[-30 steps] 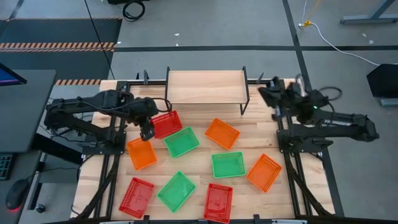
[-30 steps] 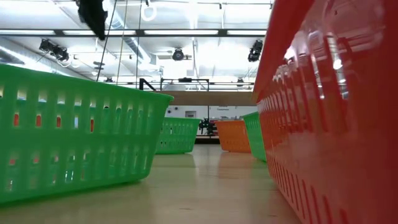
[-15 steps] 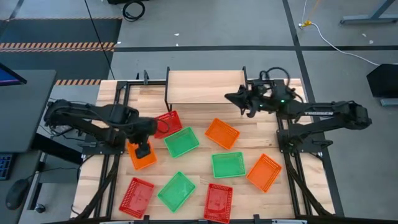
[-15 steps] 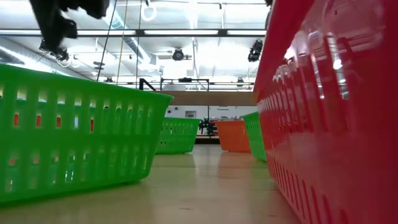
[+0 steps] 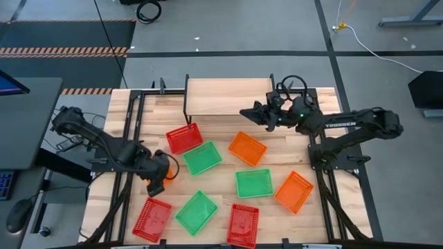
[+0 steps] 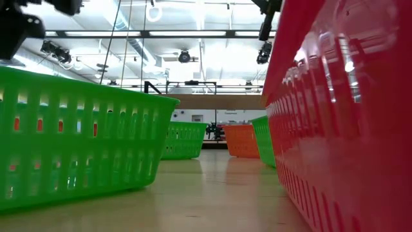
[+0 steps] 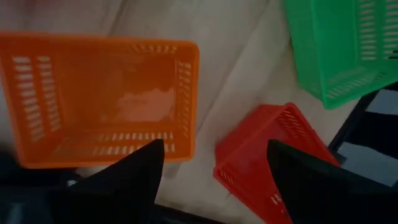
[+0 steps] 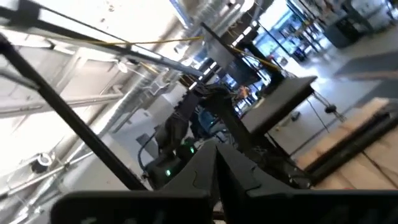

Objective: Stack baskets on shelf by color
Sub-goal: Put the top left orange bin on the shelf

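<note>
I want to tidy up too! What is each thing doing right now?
shelf: top bare, no basket on it.
baskets: all nine single on the table, none stacked.
left gripper: open, above an orange basket.
right gripper: shut, empty, beside the shelf.

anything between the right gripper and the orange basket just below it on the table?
Nothing. In the high view only bare tabletop separates the right gripper from that orange basket; the shelf sits behind the gripper.
</note>
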Tool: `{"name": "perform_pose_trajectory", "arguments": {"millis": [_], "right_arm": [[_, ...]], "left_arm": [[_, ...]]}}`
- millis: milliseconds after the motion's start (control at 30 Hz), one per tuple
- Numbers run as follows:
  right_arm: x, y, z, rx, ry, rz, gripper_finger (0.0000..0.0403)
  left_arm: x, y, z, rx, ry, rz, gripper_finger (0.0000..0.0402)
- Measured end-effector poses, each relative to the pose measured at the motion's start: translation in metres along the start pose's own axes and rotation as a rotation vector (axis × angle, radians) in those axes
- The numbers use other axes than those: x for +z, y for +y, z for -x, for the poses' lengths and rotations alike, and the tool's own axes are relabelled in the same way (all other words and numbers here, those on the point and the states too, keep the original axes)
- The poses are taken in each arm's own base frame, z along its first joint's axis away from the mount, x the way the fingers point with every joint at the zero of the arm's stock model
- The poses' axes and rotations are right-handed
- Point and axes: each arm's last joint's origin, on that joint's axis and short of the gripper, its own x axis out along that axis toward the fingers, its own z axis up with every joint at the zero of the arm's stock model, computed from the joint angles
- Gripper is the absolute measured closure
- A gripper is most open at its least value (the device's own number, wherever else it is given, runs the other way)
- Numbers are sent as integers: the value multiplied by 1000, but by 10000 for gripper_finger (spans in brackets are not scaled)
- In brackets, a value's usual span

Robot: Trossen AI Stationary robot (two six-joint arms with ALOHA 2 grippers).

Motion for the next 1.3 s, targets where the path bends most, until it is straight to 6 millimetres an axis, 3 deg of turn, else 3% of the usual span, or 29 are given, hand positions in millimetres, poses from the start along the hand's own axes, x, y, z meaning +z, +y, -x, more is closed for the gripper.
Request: {"name": "perform_pose_trajectory", "arguments": {"millis": [200,433,567,767,1033,1167,1300], "right_arm": [[3,5,-1,35,-72,55,297],[5,4,-1,-10,-117,52,179],[4,4,-1,-12,-115,50,141],[4,3,-1,-14,-117,19,133],[4,3,-1,-24,-113,16,147],[4,2,-1,-43,-123,15,151],[2,-1,-1,-86,-118,20,151]], "left_arm": [[-5,-2,-25,-70,22,53,108],[-9,8,-44,-4,-2,53,108],[-13,15,-60,-1,-2,50,108],[-18,29,-81,51,-17,52,108],[-21,41,-94,112,-60,46,124],[-22,42,-101,141,-44,33,161],[-18,37,-110,125,-49,-4,229]]}}
